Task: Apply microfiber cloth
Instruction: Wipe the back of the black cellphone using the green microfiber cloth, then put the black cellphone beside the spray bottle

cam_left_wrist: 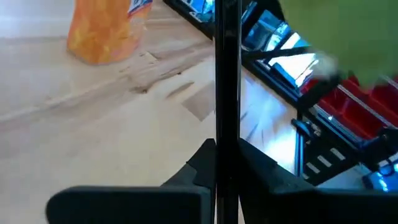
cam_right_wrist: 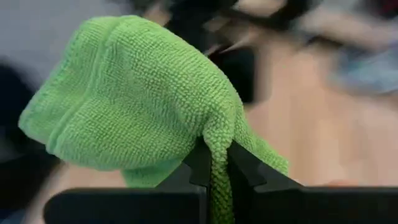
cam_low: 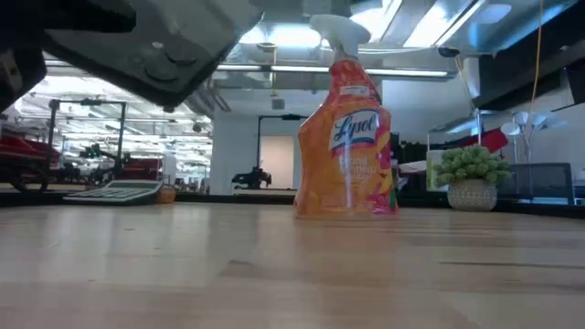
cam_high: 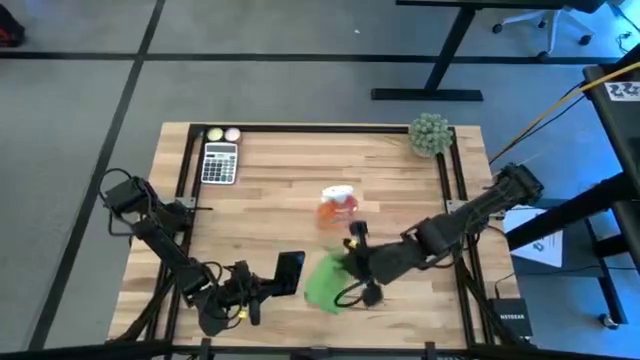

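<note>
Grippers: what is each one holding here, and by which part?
The right gripper pinches a fold of the green cloth. The left gripper clamps the black phone across its thin edge, holding it upright.

The orange spray bottle [cam_low: 347,137] carries a label reading "Lysol".

Two dark arms, each built from boxy black segments joined by rounded joints. Left arm [cam_high: 160,235]: black cable loops near its base, small yellow mark close to left gripper [cam_high: 262,290]. Right arm [cam_high: 470,215]: same black build, thin black cable curling under right gripper [cam_high: 350,262]. Fingers [cam_right_wrist: 245,168] flat, matte black, angular.
</note>
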You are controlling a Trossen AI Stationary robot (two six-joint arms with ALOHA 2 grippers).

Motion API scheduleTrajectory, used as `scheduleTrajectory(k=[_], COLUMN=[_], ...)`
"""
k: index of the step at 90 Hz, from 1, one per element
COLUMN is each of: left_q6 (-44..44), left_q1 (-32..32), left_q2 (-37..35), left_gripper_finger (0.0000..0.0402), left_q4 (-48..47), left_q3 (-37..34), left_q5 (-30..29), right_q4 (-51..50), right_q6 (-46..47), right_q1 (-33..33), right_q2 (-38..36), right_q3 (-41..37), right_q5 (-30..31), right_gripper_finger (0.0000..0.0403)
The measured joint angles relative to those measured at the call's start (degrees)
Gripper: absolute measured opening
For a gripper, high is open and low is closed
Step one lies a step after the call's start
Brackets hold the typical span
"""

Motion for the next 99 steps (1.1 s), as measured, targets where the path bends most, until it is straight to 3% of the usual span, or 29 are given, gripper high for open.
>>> scheduleTrajectory(k=[6,22,29,52,64,72,89,99], left_q6=[3.36,10.57,12.43,14.18,14.88,15.27,16.3,19.92], left_q1=[-0.46,-1.38,-1.58,-1.31,-0.78,-0.36,0.39,0.41], left_q2=[-1.52,-5.51,-6.81,-7.72,-7.72,-7.72,-7.72,-7.72], left_gripper_finger=[0.0017,0.0017,0.0017,0.0017,0.0017,0.0017,0.0017,0.0017], left_q4=[0.02,0.22,0.19,0.01,0.02,0.04,0.06,0.07], left_q3=[-0.02,-0.02,-0.02,-0.04,-0.04,-0.04,-0.04,-0.04], left_q5=[0.53,2.29,2.57,3.66,3.71,4.91,7.65,7.7], right_q4=[-5.27,-11.77,-12.11,-1.07,-0.41,-4.54,-20.9,-20.15], right_q6=[4.07,17.67,24.35,39.72,41.17,39.27,32.36,24.4], right_q1=[2.05,6.91,7.89,7.23,5.89,4.53,1.67,1.81], right_q2=[0.45,0.73,0.78,0.78,0.78,0.64,0.49,0.47], right_q3=[-0.15,-8.36,-14.12,-28.07,-29.53,-27.86,-17.13,-10.88], right_q5=[-0.01,14.77,17.42,7.75,3.3,0.21,-12.46,-9.49], right_gripper_finger=[0.0003,0.0003,0.0003,0.0006,0.0049,0.0102,0.0211,0.025])
